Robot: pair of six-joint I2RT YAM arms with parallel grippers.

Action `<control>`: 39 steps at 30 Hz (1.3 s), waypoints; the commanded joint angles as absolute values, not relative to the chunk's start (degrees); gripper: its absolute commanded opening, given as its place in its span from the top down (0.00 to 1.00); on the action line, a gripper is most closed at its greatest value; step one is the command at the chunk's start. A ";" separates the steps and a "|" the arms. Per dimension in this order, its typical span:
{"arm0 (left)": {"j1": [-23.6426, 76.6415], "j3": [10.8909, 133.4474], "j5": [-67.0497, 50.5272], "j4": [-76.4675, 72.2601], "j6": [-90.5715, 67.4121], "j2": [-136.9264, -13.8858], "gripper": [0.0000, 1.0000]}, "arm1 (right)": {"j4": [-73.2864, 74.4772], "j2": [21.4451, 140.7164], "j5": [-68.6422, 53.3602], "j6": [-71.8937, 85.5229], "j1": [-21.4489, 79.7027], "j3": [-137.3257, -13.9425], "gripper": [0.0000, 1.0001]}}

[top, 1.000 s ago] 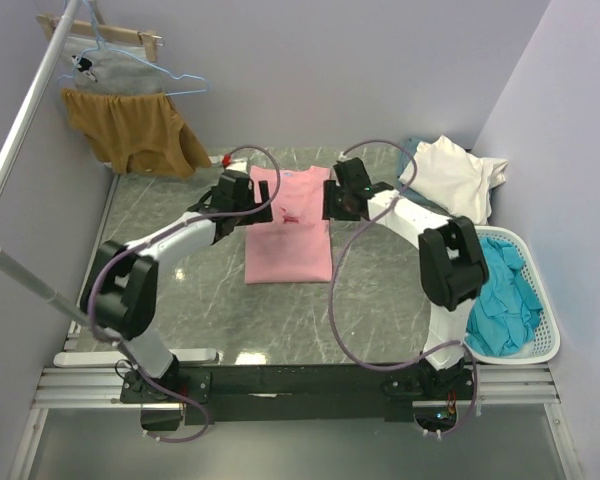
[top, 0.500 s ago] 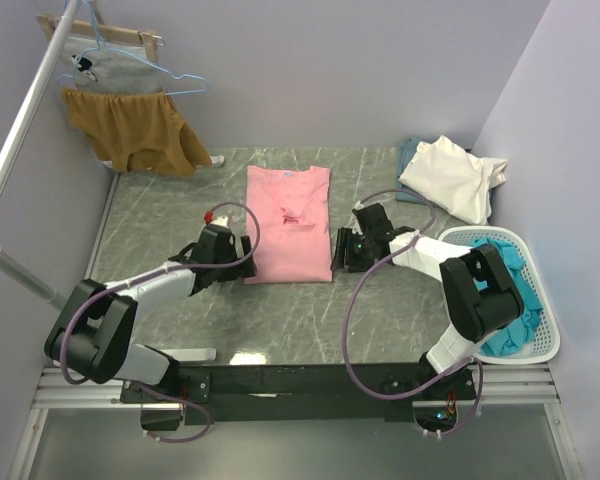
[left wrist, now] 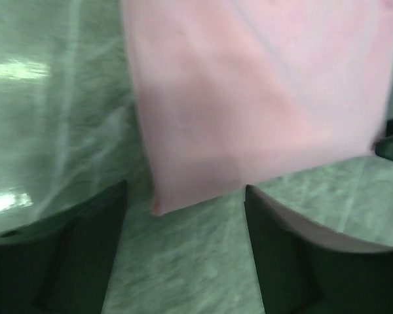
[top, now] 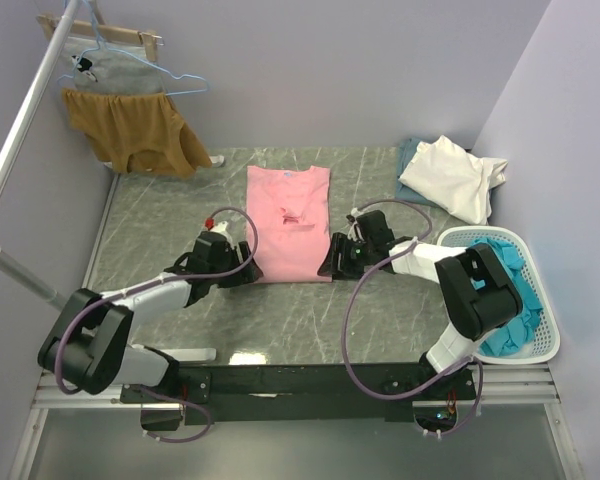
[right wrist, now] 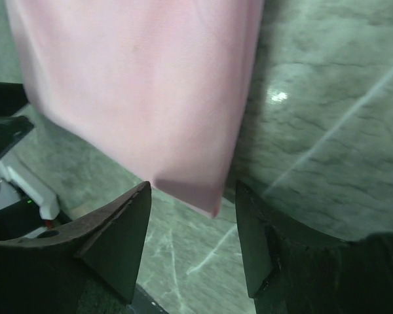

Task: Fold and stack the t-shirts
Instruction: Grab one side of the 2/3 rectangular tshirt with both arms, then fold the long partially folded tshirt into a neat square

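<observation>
The left gripper (left wrist: 183, 196) is seen with its jaws set wide apart. The near left corner of the pink t-shirt (top: 290, 225) lies in the gap between them. Nothing is clamped, and whether the cloth is being touched cannot be told from the blurred left wrist view. The right gripper (right wrist: 191, 196) is likewise spread open, and the shirt's near right corner is framed between its jaws without being pinched.

This mirrored placement is judged to be a set-up for a two-handed fold. With one corner of the near hem taken on each side, the hem could be carried evenly toward the collar.

The pink t-shirt is laid flat on the table (top: 180, 210) as a narrow rectangle, with its collar at the far end. Its sleeves appear to be already tucked in.

To the right of the shirt's far end, well apart from it, a cream-white t-shirt (top: 450, 178) is piled loosely. A grey-blue t-shirt (top: 412, 152) shows beneath its far left edge. To the right of the pink shirt's near end, teal t-shirts (top: 505, 300) are heaped in a white basket (top: 540, 350).

Beyond the pink shirt's far left corner, a mustard-brown garment (top: 130, 130) is hung from a rail.
</observation>
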State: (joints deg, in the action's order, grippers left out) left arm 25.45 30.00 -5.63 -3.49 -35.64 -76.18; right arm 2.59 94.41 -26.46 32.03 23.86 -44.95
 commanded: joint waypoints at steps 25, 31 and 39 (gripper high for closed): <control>32.49 22.33 -16.97 9.03 -44.55 -60.50 0.99 | 4.12 73.76 -28.30 37.79 27.59 -28.22 1.00; 45.96 19.51 -12.67 14.67 -56.06 -48.09 0.99 | 10.01 58.20 -24.53 43.14 37.42 -23.56 1.00; 47.72 35.84 10.32 27.07 -50.11 -47.79 0.97 | 17.31 52.98 -14.34 37.28 37.71 -34.43 1.00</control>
State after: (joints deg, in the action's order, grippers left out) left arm 47.55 25.98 -5.52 22.79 -53.36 -44.73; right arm 13.98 51.13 -21.98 41.06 37.80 -25.89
